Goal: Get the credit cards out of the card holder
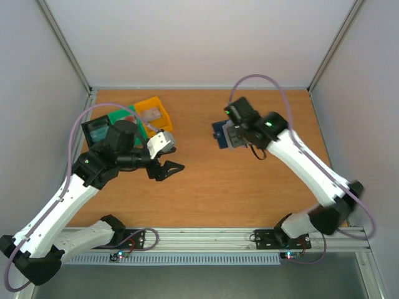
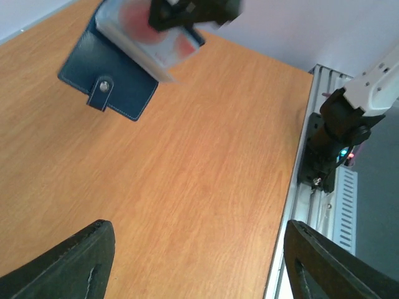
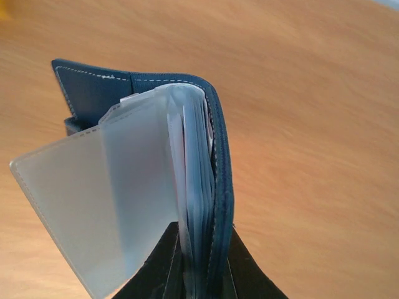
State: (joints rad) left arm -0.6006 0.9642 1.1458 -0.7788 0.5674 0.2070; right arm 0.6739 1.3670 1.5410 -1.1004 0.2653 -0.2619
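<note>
From above, the right claw (image 1: 230,136) hides most of the card holder (image 1: 218,131) from me. My left wrist view crops its top; the credit cards (image 2: 167,42) look blurred.

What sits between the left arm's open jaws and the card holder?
Nothing: only bare table separates the left jaws from the card holder, clearest in the top external view.

Open tabletop (image 1: 212,187) spans the middle and near side; bins (image 1: 149,101) crowd the far-left corner.
</note>
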